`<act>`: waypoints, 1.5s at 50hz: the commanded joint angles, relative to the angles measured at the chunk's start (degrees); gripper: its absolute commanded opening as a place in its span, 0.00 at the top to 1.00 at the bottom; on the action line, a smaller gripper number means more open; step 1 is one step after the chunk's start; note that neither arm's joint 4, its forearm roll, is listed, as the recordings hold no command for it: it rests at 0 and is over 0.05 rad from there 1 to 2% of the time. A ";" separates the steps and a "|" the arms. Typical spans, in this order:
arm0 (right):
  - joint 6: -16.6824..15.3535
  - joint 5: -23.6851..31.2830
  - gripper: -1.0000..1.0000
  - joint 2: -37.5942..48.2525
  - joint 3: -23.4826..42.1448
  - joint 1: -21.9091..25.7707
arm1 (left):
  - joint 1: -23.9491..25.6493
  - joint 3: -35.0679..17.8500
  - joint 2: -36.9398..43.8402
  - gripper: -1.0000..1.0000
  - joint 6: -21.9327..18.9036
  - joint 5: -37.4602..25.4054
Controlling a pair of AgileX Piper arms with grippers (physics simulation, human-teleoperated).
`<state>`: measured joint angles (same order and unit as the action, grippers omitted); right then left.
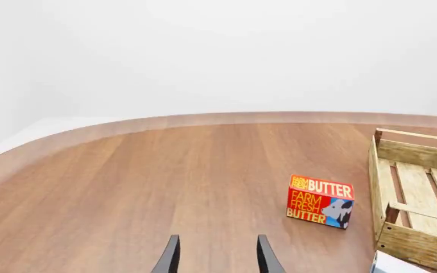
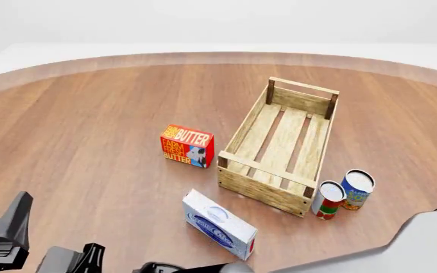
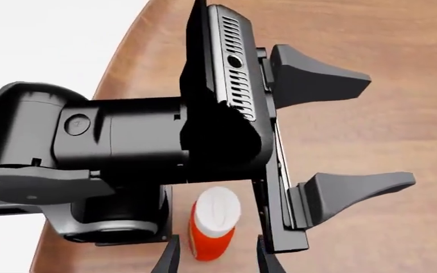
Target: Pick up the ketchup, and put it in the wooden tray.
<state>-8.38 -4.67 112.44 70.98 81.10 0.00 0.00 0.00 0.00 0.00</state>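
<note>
1. Right gripper (image 3: 215, 259) spread open either side of the red-orange ketchup squeeze bottle with white cap (image 3: 212, 224), not clamping it.
2. Left gripper (image 3: 340, 131) open wide too, empty, right behind.
3. Farther out: long light-wood slatted tray (image 2: 268, 190), empty.

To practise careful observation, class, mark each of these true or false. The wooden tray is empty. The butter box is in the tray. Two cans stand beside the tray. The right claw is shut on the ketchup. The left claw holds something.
1. The wooden tray is empty. True.
2. The butter box is in the tray. False: it stands on the table, left of the tray.
3. Two cans stand beside the tray. True.
4. The right claw is shut on the ketchup. False: it is open, with a finger either side of the bottle and gaps showing.
5. The left claw holds something. False: it is open, with nothing between its fingers.
</note>
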 commanded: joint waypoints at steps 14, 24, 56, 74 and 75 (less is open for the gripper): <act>0.34 -0.89 0.00 5.00 1.88 -0.40 | 0.00 0.00 0.00 0.00 0.00 0.00; -0.07 -0.08 0.00 7.13 3.84 -0.04 | 0.00 0.00 0.00 0.00 0.00 0.00; -0.17 0.86 1.00 10.70 6.18 -1.46 | 0.00 0.00 0.00 0.00 0.00 0.00; 1.01 -2.54 1.00 6.40 -0.24 -1.04 | 0.00 0.00 0.00 0.00 0.00 0.00; 0.84 -3.09 1.00 5.99 -0.98 -1.50 | 0.00 0.00 0.00 0.00 0.00 0.00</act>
<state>-8.55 -5.82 120.77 73.43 80.10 0.00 0.00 0.00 0.00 0.00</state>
